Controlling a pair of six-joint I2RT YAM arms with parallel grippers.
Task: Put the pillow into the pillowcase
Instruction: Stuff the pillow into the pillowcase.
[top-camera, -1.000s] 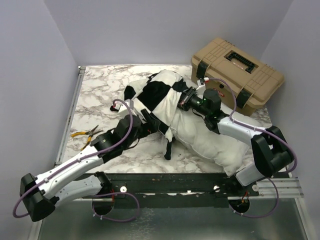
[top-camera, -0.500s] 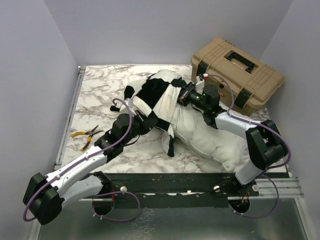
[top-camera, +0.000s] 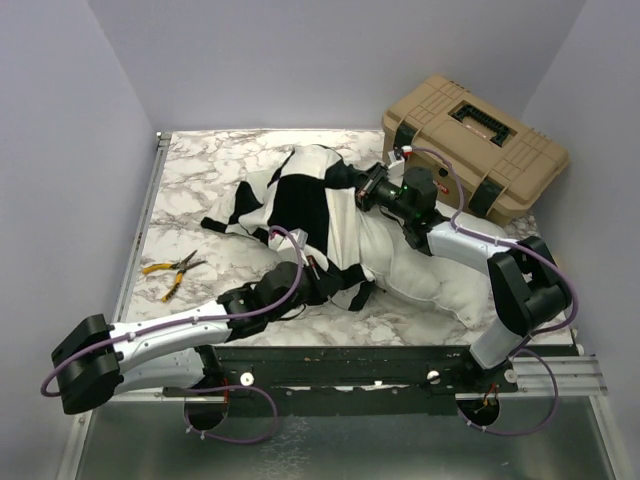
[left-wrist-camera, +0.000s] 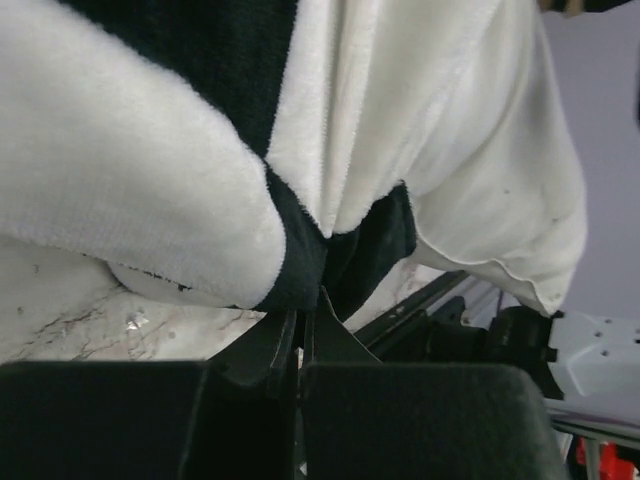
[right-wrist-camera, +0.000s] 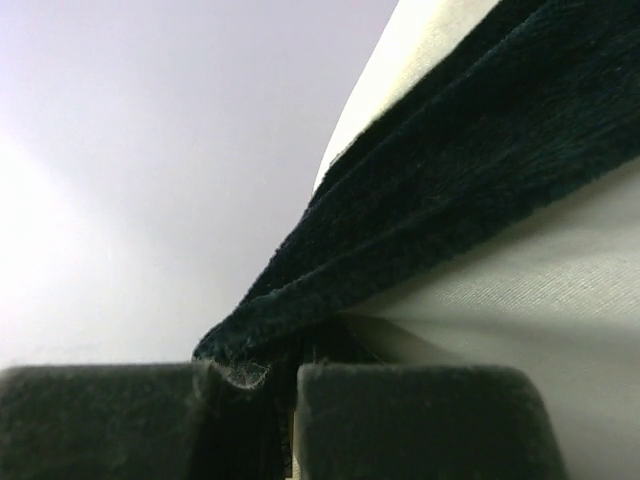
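Note:
The black-and-white checked pillowcase (top-camera: 300, 200) lies bunched over the far-left end of the white pillow (top-camera: 430, 270), which stretches toward the near right. My left gripper (top-camera: 338, 286) is at the case's near edge. In the left wrist view the left gripper (left-wrist-camera: 300, 312) is shut on a black fold of the pillowcase (left-wrist-camera: 340, 250), with the pillow (left-wrist-camera: 500, 190) behind. My right gripper (top-camera: 364, 194) is at the case's right edge over the pillow. Seen from the right wrist, the right gripper (right-wrist-camera: 282, 378) is shut on the pillowcase's black hem (right-wrist-camera: 470, 170), above the pillow (right-wrist-camera: 520, 300).
A tan toolbox (top-camera: 472, 142) stands at the back right, close behind my right arm. Yellow-handled pliers (top-camera: 170, 268) lie on the marble table (top-camera: 200, 180) at the left. Grey walls close in the table on three sides.
My left gripper closed on the pillowcase's near edge and pulled it toward the near right. The case has spread further over the pillow. My right gripper kept its hold and shifted slightly.

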